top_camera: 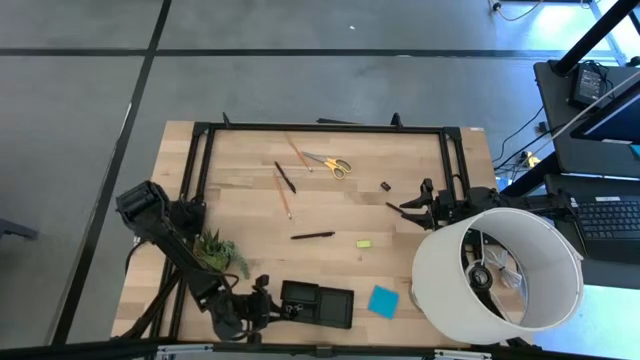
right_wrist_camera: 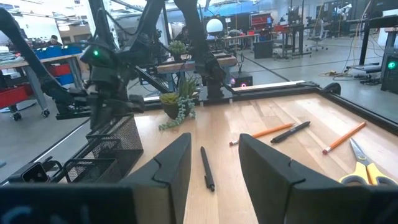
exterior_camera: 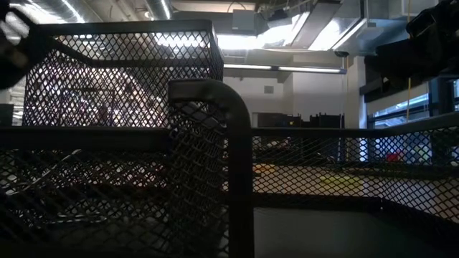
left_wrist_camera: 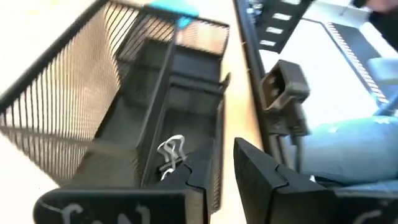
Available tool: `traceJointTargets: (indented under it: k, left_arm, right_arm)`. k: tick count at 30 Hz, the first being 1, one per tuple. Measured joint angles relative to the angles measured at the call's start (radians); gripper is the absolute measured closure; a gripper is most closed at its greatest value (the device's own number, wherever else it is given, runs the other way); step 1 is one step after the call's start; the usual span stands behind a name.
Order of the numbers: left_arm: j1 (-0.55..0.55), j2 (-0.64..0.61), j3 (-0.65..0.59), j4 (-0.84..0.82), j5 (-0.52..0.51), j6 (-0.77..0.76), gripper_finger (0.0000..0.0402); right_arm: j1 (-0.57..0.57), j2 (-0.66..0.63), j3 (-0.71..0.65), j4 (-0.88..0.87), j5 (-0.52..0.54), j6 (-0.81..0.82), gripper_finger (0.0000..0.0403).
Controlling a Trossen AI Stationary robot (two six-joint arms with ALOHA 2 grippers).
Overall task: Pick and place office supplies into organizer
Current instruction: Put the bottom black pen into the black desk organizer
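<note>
The organizer [top_camera: 318,303], a black mesh tray, stands at the table's near edge and fills the low view [exterior_camera: 208,143]. My left gripper [left_wrist_camera: 224,180] hovers at its left end [top_camera: 262,300], open, with nothing between the fingers. A black clip with silver handles [left_wrist_camera: 171,152] lies in a compartment just beyond the fingertips. On the table lie a blue note pad [top_camera: 383,300], a yellow block [top_camera: 364,243], black pens [top_camera: 312,236], orange pencils [top_camera: 285,200], yellow scissors [top_camera: 330,165] and a small clip [top_camera: 385,185]. My right gripper [right_wrist_camera: 214,168] waits open at the right [top_camera: 405,210].
A small green plant [top_camera: 222,252] stands beside the left arm. A large white lampshade [top_camera: 497,270] sits at the table's right near corner. A black frame [top_camera: 320,127] runs around the table top. Blue cloth, perhaps a person's leg [left_wrist_camera: 354,143], shows past the near edge.
</note>
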Motion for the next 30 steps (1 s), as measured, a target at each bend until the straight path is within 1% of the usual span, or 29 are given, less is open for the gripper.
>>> traceJointTargets:
  k: [5,8,15,19,21,23,27,30]
  left_arm:
    - [0.000,-0.096,0.000,0.000,0.001,0.130,0.0352]
    - [0.000,-0.168,0.000,-0.001,-0.040,0.245,0.0352]
    - [0.004,-0.313,0.000,-0.010,-0.143,0.553,0.0348]
    - [0.035,-0.358,0.000,-0.031,-0.159,0.653,0.0340]
    - [0.061,-0.369,0.000,-0.048,-0.182,0.657,0.0335]
    - [0.095,-0.374,0.000,-0.089,-0.197,0.629,0.0330]
    - [0.163,-0.374,0.000,-0.259,-0.198,0.533,0.0319]
    - [0.216,-0.374,0.000,-0.411,-0.177,0.426,0.0312]
  right_arm:
    - [0.000,0.000,0.000,0.002,0.000,0.012,0.0266]
    - [0.000,0.000,0.000,0.006,0.000,0.053,0.0266]
    - [0.000,0.000,0.000,-0.001,0.000,0.052,0.0266]
    - [0.000,0.000,0.000,-0.001,0.000,0.051,0.0266]
    - [0.000,0.000,0.000,-0.001,0.000,0.051,0.0266]
    - [0.000,0.000,0.000,-0.001,0.000,0.050,0.0266]
    - [0.000,0.000,0.000,-0.001,0.000,0.049,0.0266]
    - [0.000,0.000,0.000,-0.001,0.000,0.053,0.0266]
